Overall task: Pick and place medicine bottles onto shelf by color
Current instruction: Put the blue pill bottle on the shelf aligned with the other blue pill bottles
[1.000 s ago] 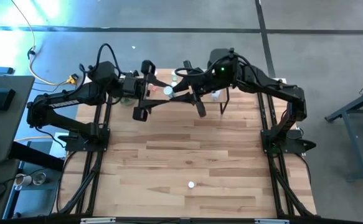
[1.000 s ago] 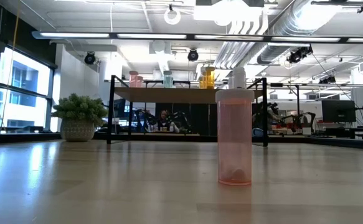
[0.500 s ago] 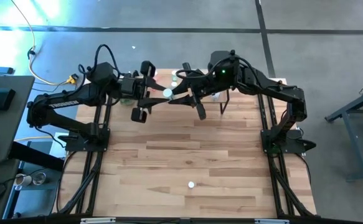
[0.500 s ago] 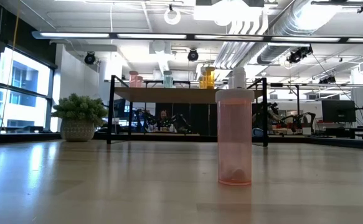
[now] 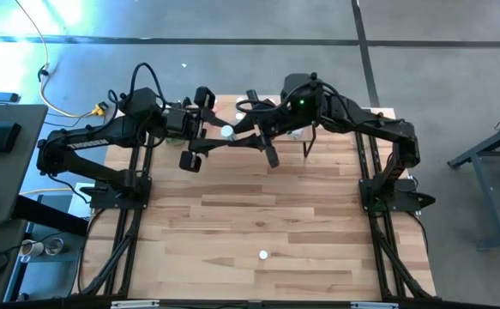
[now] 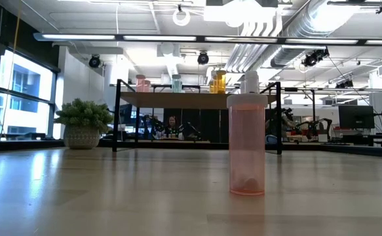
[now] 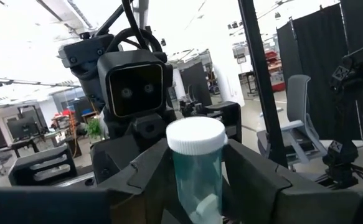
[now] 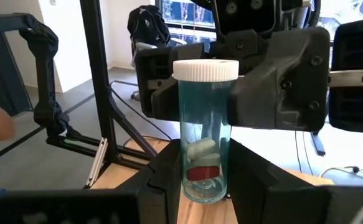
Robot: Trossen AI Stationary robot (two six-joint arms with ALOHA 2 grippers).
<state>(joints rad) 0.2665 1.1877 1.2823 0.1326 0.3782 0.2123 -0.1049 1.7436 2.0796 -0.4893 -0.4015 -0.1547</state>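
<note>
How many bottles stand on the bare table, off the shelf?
1: a pink bottle near the table's edge farthest from the shelf. A teal bottle is held aloft in the right pincer, so not counted. The arms may hide others.

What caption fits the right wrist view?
Handover: right pincer grips a clear teal bottle as left pincer closes around it.

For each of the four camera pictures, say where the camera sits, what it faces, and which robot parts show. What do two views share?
High: overhead, facing down; both arms meet at the table's far edge.
Low: table height, facing a pink bottle and the shelf; no arm is clearly visible.
Left wrist: faces a teal bottle and the right gripper.
Right wrist: faces that bottle, with the left gripper behind it.
Both wrist views share the teal bottle.
</note>
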